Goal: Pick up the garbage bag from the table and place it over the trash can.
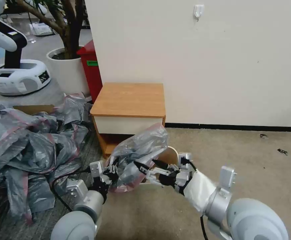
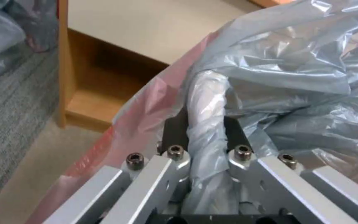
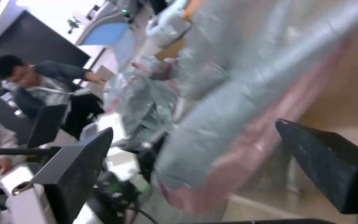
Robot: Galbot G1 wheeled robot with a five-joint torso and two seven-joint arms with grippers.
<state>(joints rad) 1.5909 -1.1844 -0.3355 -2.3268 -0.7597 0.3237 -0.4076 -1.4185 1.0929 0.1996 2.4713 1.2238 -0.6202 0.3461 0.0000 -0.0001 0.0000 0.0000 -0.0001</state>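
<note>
Bag: the garbage bag (image 1: 142, 151), thin crinkled grey film with a pink rim band, hangs in the air in front of the table (image 1: 128, 100), at about 6 o'clock from its top and clear of it.
Handling: it looks nearly weightless, limp and slippery; it will sag and bunch wherever it is not gripped.
Where to hold: the pink rim is the best place, taken at two spread points so the mouth can be stretched open.
Left gripper: the left gripper (image 2: 206, 137) is clenched on a twisted rope of the film, at about 8 o'clock of the bag.
Right gripper: the right gripper (image 3: 195, 161) stands spread with the pink rim lying between its dark fingers (image 3: 324, 161), not pinched, at about 4 o'clock of the bag.
Trash can: a beige curved edge (image 1: 172, 154) peeks out behind the bag at 3 o'clock; probably the trash can, mostly hidden.
Surroundings: the heap of grey-pink bags (image 1: 28, 146) lies on the floor at 9 o'clock.
</note>
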